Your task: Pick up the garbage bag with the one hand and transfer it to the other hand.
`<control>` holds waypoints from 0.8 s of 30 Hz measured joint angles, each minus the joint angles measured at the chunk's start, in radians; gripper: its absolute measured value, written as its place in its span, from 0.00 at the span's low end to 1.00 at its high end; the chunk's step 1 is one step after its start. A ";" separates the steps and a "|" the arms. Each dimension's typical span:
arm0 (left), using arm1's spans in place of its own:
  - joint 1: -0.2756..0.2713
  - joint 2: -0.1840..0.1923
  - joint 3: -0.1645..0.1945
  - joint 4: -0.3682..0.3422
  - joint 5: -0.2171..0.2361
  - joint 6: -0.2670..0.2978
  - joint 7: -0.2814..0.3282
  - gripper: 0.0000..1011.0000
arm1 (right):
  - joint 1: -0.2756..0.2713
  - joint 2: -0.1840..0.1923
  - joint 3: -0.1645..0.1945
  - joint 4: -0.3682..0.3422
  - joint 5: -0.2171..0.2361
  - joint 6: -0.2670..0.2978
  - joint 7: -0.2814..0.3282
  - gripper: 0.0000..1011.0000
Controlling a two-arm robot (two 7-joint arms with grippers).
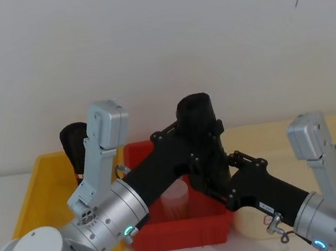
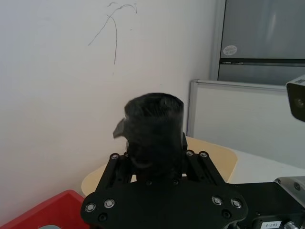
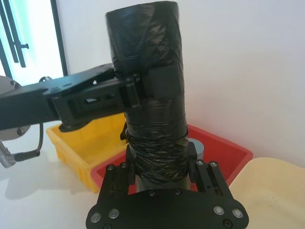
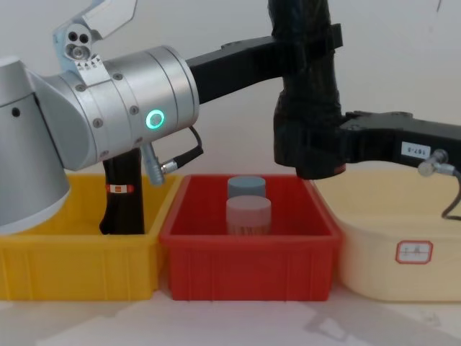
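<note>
black garbage bag (image 4: pixel 306 94) upright above red bin (image 4: pixel 245 252), left gripper (image 2: pixel 155 157) gripping it high, right gripper (image 3: pixel 159 164) gripping low

Saw three bins abreast — yellow bin (image 4: pixel 79 270) at nine o'clock, red bin (image 4: pixel 248 267) central, cream bin (image 4: pixel 382 277) at three. Found a labelled black roll (image 4: pixel 124 198) standing in the yellow, two capped jars (image 4: pixel 248 213) in the red.

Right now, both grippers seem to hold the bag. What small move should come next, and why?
Probably open the left gripper: the right gripper already clamps the bag lower down, above the red bin, so it could carry it alone.
</note>
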 joint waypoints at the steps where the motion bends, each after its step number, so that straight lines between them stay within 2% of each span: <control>1: 0.000 0.000 0.000 0.000 0.000 0.000 0.000 0.42 | 0.000 0.001 0.000 -0.003 0.003 0.000 0.001 0.59; 7: 0.000 0.000 0.000 0.000 0.000 0.000 0.000 0.57 | -0.001 0.002 0.000 -0.008 0.010 0.001 0.001 0.59; 8: 0.000 0.000 0.000 0.000 0.000 0.000 0.000 0.63 | -0.001 0.002 0.000 -0.008 0.011 0.002 0.001 0.59; 10: 0.000 0.000 0.000 0.000 0.000 0.000 0.000 0.65 | -0.001 0.002 -0.001 -0.009 0.014 0.003 0.001 0.59; 11: 0.000 0.000 0.000 0.000 0.000 0.000 0.000 0.72 | -0.001 0.002 -0.001 -0.009 0.015 0.003 0.001 0.59; 12: 0.000 0.000 0.000 0.000 0.000 0.000 0.000 0.72 | -0.001 0.002 -0.001 -0.009 0.017 0.004 0.000 0.59; 13: 0.000 0.000 0.000 0.000 0.000 0.000 0.000 0.78 | -0.001 0.002 -0.001 -0.009 0.019 0.005 0.000 0.59; 16: 0.000 0.000 0.000 0.000 0.000 0.000 0.000 0.83 | -0.001 0.002 -0.001 -0.008 0.022 0.008 -0.004 0.59; 17: 0.000 0.000 0.000 0.000 0.000 0.000 0.000 0.88 | -0.001 0.001 -0.001 -0.007 0.024 0.010 -0.007 0.59; 21: 0.000 0.000 0.000 0.000 0.000 0.000 0.000 0.98 | -0.002 -0.001 0.002 -0.002 0.027 0.014 -0.017 0.59; 24: 0.000 0.000 0.000 0.000 0.000 0.000 0.000 0.99 | -0.004 -0.004 0.008 0.003 0.030 0.017 -0.029 0.59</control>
